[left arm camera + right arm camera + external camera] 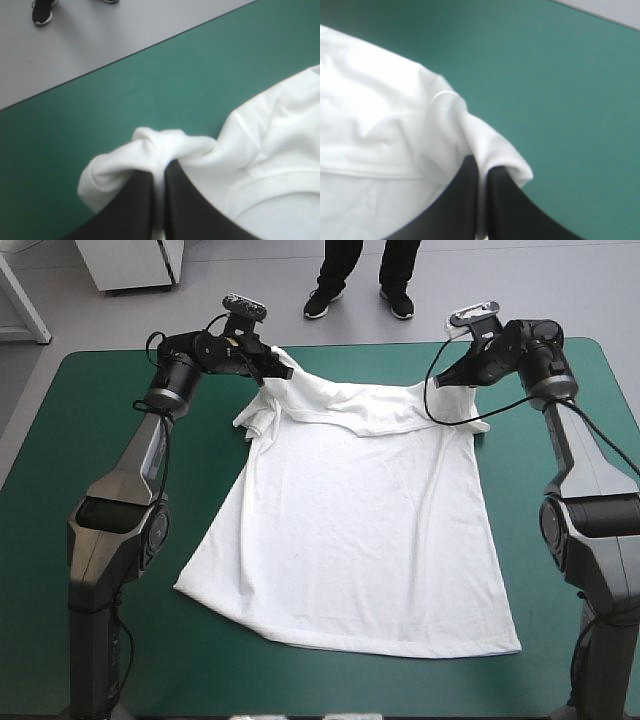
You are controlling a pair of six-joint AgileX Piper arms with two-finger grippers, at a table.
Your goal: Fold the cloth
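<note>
Probably a robotics lab: teal-green table (60, 460), grey floor (250, 275), white cabinet (130, 265).

Glossy dark-grey jointed arms (138, 465) carry a left pincer (159, 172) and right pincer (482, 167) of black curved fingers (132, 210).

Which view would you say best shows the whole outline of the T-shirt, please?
The high view: the T-shirt lies spread with hem and shoulders visible. Each wrist view shows only part of the shirt, around a pinched shoulder fold.

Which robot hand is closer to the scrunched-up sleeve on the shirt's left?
Left. The left gripper pinches the T-shirt just beyond that sleeve; the right gripper holds the opposite shoulder.
</note>
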